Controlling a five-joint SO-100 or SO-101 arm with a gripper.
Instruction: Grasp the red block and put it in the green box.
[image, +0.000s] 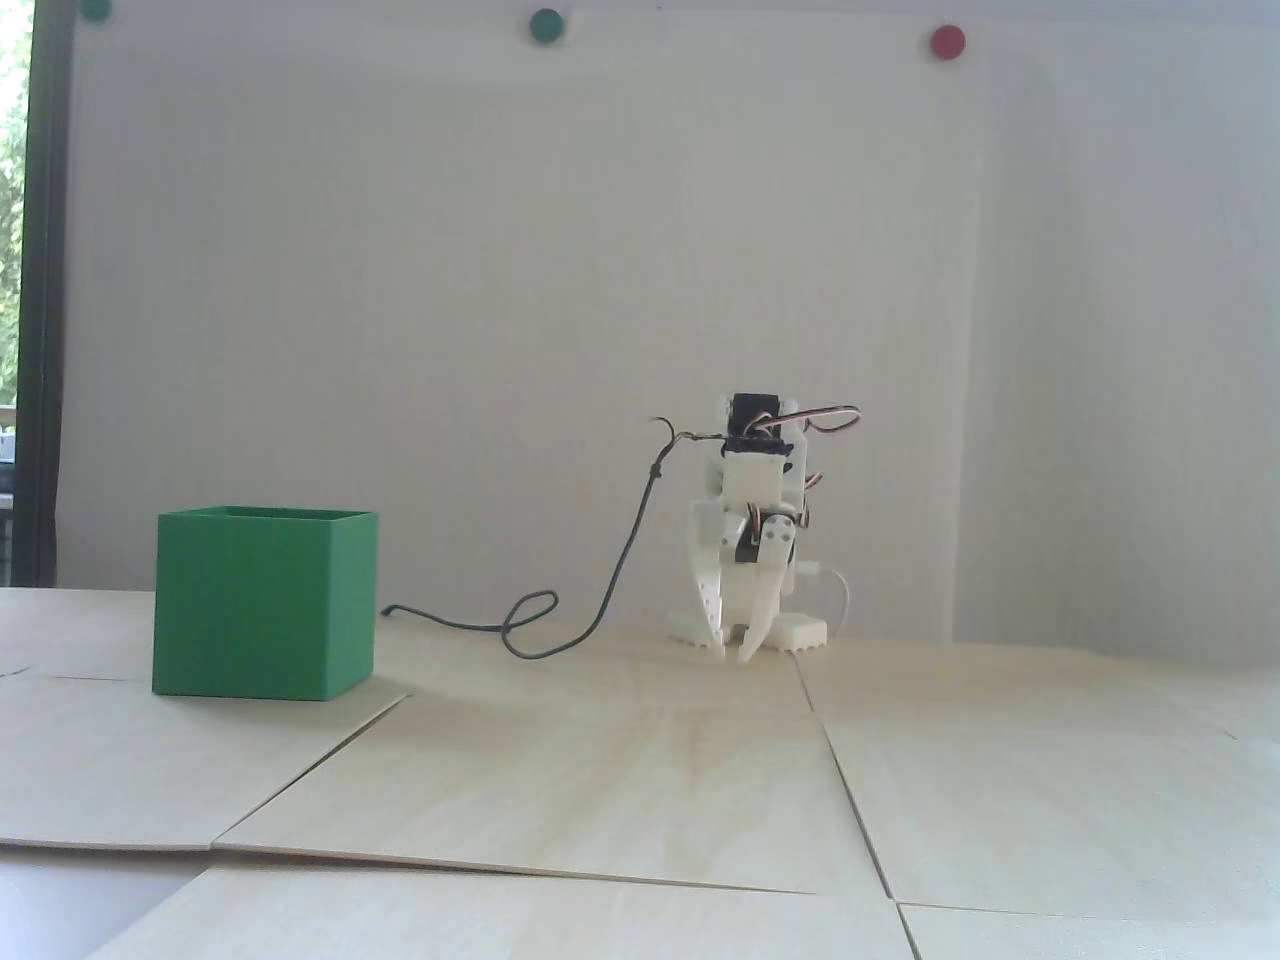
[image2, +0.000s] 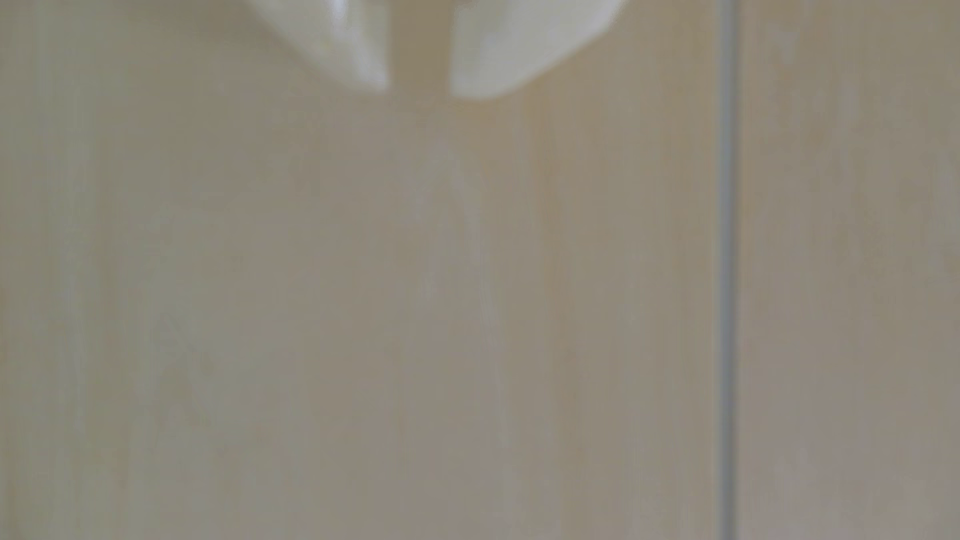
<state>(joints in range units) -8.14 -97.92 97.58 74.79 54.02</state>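
Note:
The green box (image: 265, 600) stands on the pale wooden table at the left of the fixed view, open side up. The red block is not in view in either view. My white arm is folded low at the back centre of the table, and its gripper (image: 733, 655) points down with its tips just above the table, far to the right of the box. In the wrist view the gripper (image2: 418, 88) enters from the top edge. Its two white fingertips (image2: 363, 62) stand a narrow gap apart with only bare wood between them.
A thin dark cable (image: 560, 630) loops across the table between the box and the arm. The table is made of wooden panels with seams (image: 850, 790), and one seam shows in the wrist view (image2: 727, 259). Two green dots and a red dot (image: 947, 41) are on the white wall.

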